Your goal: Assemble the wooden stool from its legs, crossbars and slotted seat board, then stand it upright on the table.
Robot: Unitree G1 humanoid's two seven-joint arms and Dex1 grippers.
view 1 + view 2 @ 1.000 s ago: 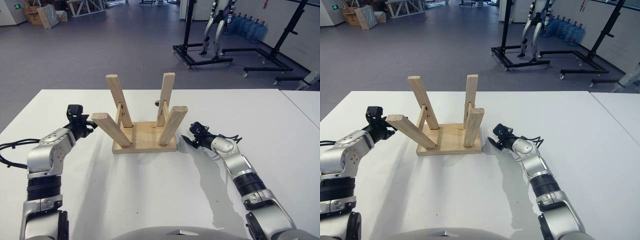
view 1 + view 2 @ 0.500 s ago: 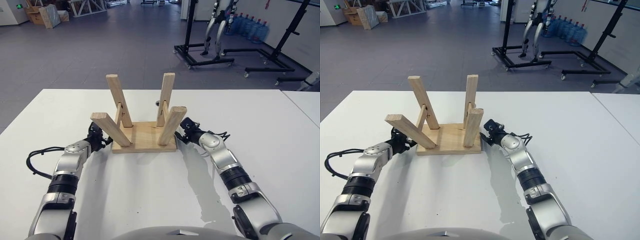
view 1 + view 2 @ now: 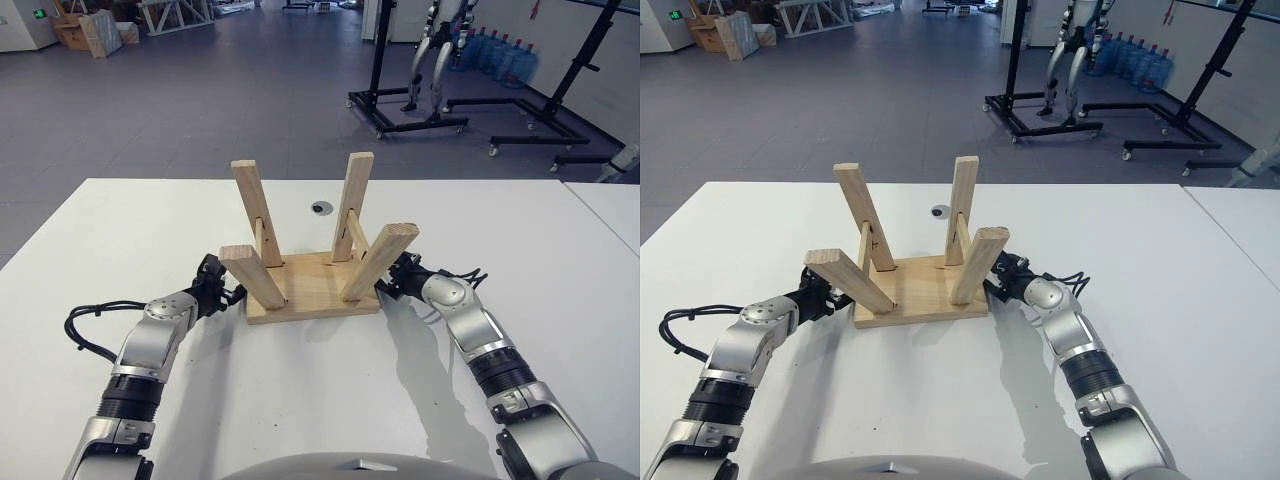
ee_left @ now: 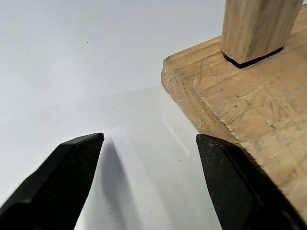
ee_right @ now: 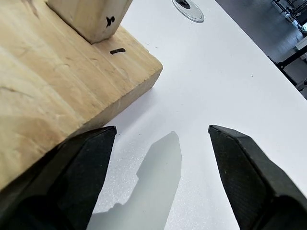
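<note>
So the stool [image 3: 312,270] is sitting upside down dead center of the frame in the head views. The slotted seat board [image 3: 310,297] is flat on the white table [image 3: 300,400] with all four legs poking up and splaying outward. The two back legs [image 3: 255,212] [image 3: 351,205] reach higher in the frame. The two front ones [image 3: 254,276] [image 3: 378,261] lean out toward the lower left and lower right. There's a thinner piece tucked between the legs on the left side [image 3: 261,240], looks like a crossbar, but I can't make out how it's seated.

The left gripper [image 3: 222,290] is low on the table, right up against the left edge of the seat board. Its own wrist cam shows the left gripper [image 4: 149,139] with both black fingers [image 4: 62,177] spread wide and nothing between them but bare table. The board's corner is just beyond, and a leg is socketed into its slot.

Same deal on the other side. The right gripper [image 3: 390,280] is parked at the board's right edge under the front right leg. In its wrist cam the right gripper [image 5: 162,129] is also wide open and has hold of nothing. One finger [image 5: 72,167] sits right at the board's edge, and I honestly can't tell if it's actually touching.

Other stuff: a round grommet [image 3: 319,207] is in the tabletop behind the stool, and a black cable [image 3: 85,325] loops by the left arm at the lower left. Black wheeled frames [image 3: 400,100] and water jugs [image 3: 500,50] are in the upper right.
</note>
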